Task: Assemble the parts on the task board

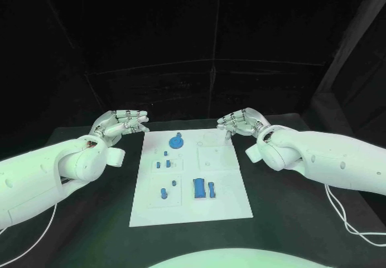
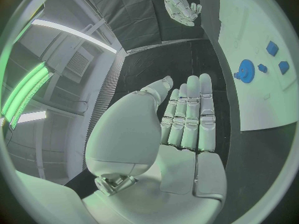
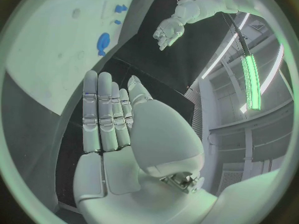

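Observation:
The white task board [image 1: 225,201] lies in the middle of the black table. Several blue parts sit on it: a round disc [image 1: 176,142] near the far end, small pieces [image 1: 165,163] in the middle left, a small peg [image 1: 164,193] and a larger rectangular block [image 1: 199,187] nearer me. My left hand [image 1: 122,124] hovers off the board's far left corner, fingers partly curled and together, holding nothing. My right hand [image 1: 242,123] hovers off the far right corner, likewise empty. The left wrist view shows the flat palm [image 2: 187,119], the disc [image 2: 245,70] and the right hand [image 2: 180,6].
Black table [image 1: 298,223] surrounds the board on all sides, with dark curtain behind. White cables [image 1: 346,223] trail on the table under the right arm and beside the left arm. The right wrist view shows the board [image 3: 56,30] and the left hand [image 3: 168,31].

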Robot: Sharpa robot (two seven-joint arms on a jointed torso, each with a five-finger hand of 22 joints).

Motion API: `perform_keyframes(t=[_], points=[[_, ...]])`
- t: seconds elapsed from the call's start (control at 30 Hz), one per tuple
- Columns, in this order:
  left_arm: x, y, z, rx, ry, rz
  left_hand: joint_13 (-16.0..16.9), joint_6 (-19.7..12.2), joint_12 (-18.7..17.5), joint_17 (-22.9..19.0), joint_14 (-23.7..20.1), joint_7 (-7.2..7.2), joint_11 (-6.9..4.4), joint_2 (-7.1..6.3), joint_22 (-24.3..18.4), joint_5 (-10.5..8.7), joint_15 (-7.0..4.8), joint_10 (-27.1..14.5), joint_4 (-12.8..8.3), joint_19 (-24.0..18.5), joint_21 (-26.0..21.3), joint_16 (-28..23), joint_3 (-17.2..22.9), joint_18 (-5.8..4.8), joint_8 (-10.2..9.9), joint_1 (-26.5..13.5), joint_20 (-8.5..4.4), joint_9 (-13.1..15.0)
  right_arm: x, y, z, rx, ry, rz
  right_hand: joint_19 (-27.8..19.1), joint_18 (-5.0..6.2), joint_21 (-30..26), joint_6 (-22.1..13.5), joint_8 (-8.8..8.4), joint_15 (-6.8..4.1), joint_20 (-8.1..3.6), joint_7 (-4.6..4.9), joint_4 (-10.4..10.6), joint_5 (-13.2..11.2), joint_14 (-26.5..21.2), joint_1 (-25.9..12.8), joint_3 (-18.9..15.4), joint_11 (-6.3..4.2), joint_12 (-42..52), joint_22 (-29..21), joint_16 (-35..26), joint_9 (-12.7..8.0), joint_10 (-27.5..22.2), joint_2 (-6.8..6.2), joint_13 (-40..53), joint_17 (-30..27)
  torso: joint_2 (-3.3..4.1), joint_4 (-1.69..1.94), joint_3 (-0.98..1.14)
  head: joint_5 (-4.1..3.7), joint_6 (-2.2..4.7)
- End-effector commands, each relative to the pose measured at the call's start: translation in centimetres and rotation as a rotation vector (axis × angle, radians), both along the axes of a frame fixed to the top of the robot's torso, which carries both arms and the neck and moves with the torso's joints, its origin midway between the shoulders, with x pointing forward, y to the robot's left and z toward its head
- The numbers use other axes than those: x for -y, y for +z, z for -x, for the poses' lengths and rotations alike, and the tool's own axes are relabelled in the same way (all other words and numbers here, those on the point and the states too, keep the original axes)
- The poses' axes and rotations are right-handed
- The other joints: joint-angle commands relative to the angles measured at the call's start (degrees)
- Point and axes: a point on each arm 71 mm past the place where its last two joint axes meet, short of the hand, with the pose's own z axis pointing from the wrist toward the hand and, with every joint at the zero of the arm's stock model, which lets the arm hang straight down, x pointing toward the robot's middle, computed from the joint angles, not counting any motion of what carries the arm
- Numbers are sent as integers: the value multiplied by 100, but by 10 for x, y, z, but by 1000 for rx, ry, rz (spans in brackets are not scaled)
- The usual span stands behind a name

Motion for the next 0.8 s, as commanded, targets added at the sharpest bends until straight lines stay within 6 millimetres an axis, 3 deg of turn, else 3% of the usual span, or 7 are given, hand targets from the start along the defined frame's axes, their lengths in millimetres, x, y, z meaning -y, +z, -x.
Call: perform_keyframes(t=[0.03, 0.27, 0.3, 0.4, 0.47, 0.77, 0.8], points=[[-6, 3, -7, 44, 122, 39, -75, -218, -186, -388, -322, -63, 172, -100, -510, 9, 279, -328, 81, -565, -516, -885, -206, -70, -55, -112, 224, -4, 2, 6, -12, 93, -81, -160, -476, -3, -727, -49, -137, 222, 182, 33, -2, 35, -597, 114, 90, 96, -360, -435, -852, -131, -72, -31, -567, -555, -65, -40, 20, 7, 155], [1, 2, -15, 76, 175, 59, -85, -1061, -878, -1197, -1265, -300, 194, 29, -2729, 40, 452, -1566, 894, -3578, -624, -2690, -1815, -242, -367, -327, 659, -34, -11, 1, -25, 97, -55, -200, -319, 85, -2117, -74, -183, 515, 580, 64, 0, 36, -594, -220, -7, 256, -780, -1438, -2339, -621, 65, -132, -1932, -1942, -79, 38, 36, 14, 313], [5, -1, -12, 30, 94, 29, -442, -2193, -958, -1329, -2445, -523, -85, 166, -2982, -233, 197, -2704, 343, -3875, -878, -2873, -1923, -379, -791, -2642, 138, -387, -9, -3, -22, 62, -57, -124, -1988, -296, -2469, -1676, -543, 286, 173, -255, -546, -233, -2407, -2662, 339, -32, -1201, -1683, -2463, -794, -1801, -253, -2102, -2277, -68, 3, 22, -1, 258], [7, -2, -11, 32, 101, 28, -442, -2606, -1401, -1423, -2780, -592, -175, 644, -3298, -263, 120, -3123, 334, -4249, -878, -3064, -1923, -439, -791, -3187, 34, -387, -12, -2, -20, 65, -64, -140, -2332, -297, -2647, -2049, -543, 268, 110, -312, -546, -263, -2804, -3259, 339, -53, -1201, -1812, -2585, -875, -2214, -253, -2231, -2455, -77, -11, 27, 44, 297], [9, -2, -8, 35, 110, 25, -442, -2819, -1401, -1849, -2984, -632, -226, 644, -3391, -306, 74, -3337, 269, -4342, -878, -3125, -1923, -499, -791, -3566, -58, -387, -15, -1, -17, 67, -74, -160, -2544, -300, -2709, -2258, -543, -152, 60, -353, -546, -295, -3037, -3581, 339, -85, -1201, -1854, -2618, -904, -2455, -253, -2267, -2515, -89, -28, 32, 101, 346], [30, -5, 16, 61, 197, -1, -442, -3580, -1401, -1849, -3716, -1095, -408, 644, -3707, -776, -457, -4103, 20, -4706, -878, -3326, -1923, -966, -791, -4932, -367, -387, -45, 8, 11, 69, -173, -327, -3576, -458, -2999, -3275, -543, -152, -179, -544, -546, -783, -4173, -5147, 339, -578, -1201, -2059, -3070, -1339, -3628, -253, -2803, -2798, -188, -166, 80, 572, 750], [33, -5, 20, 65, 209, -5, -442, -3652, -1401, -1849, -3784, -1095, -813, 644, -3737, -776, -457, -4176, -5, -4746, -878, -3347, -1923, -966, -791, -5060, -388, -387, -48, 9, 14, 67, -184, -341, -3666, -513, -3025, -3364, -543, -152, -200, -560, -546, -783, -4271, -5284, 339, -578, -1201, -2076, -3070, -1339, -3729, -253, -2803, -2823, -195, -176, 84, 606, 780]])
